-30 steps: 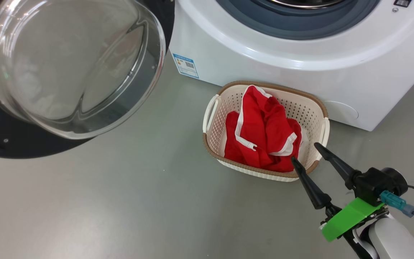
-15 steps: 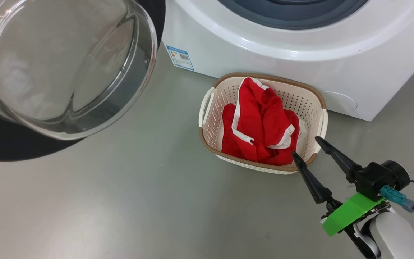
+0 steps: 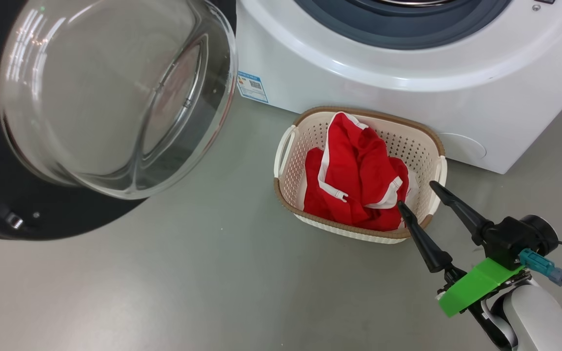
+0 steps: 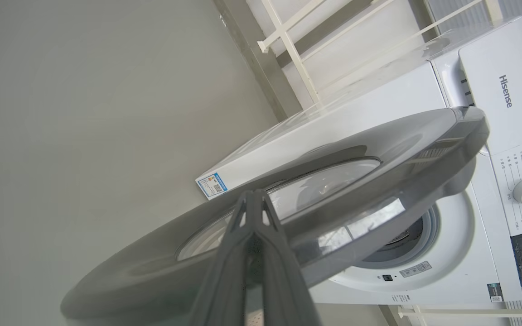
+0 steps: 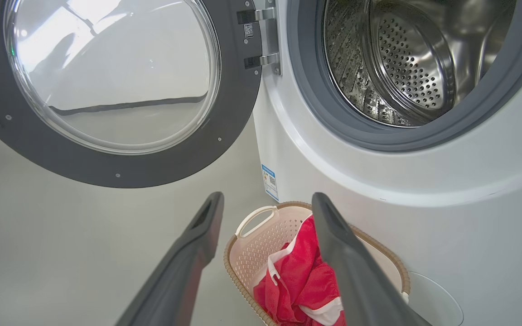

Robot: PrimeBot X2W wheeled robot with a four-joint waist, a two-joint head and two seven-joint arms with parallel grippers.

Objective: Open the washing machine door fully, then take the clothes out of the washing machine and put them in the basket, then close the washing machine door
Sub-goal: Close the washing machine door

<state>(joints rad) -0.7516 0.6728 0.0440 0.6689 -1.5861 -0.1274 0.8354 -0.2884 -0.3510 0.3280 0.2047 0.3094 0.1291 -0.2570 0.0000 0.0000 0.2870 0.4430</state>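
Washing machine door [image 3: 110, 97], upper left: is swinging further toward the washing machine [image 3: 359, 83] than a second ago; closing step appears under way.
Left tool [image 4: 253, 195]: fingers together, empty, seemingly pressing door's outer face.
Right tool [image 3: 415, 194]: spread wide, empty, hovering lower right.
Clothes [image 3: 359, 170]: lying in basket [image 3: 310, 131], centre.

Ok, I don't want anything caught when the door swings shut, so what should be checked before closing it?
1. Are the clothes out of the machine: ok, they lie in the basket.
2. Is the drum empty: ok, as far as the right wrist view shows.
3. Is the right gripper free: ok, open and holding nothing, near the basket.
4. Is the left gripper ready to push: shut, at the outer face of the washing machine door; contact cannot tell.
5. Does the basket sit below the door's swing: cannot tell.
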